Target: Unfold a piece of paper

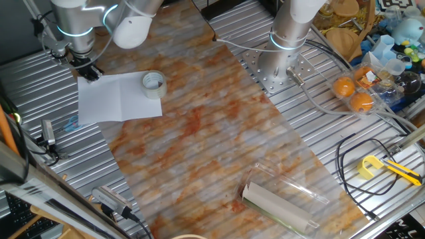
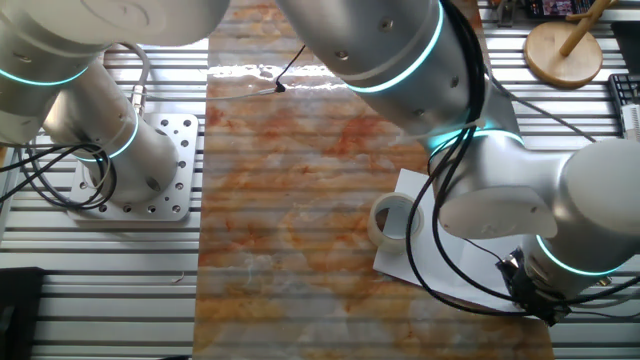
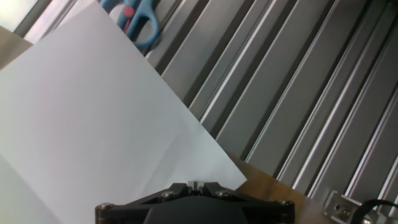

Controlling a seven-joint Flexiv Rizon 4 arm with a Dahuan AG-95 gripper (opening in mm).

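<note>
One fixed view | pincer (image 1: pixel 87 72) at piece of paper's (image 1: pixel 116 98) far corner

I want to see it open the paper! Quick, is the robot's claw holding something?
Gripper: sits at a corner of the plain white thin sheet of paper; its fingers are closed; whether they are pinching that corner cannot be told.

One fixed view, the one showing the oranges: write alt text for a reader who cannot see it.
A white piece of paper lies open and flat on the table, centre crease visible, with a clear tape roll resting on its far right corner. The arm's gripper sits at the sheet's far left corner. Two oranges lie at the right.
</note>
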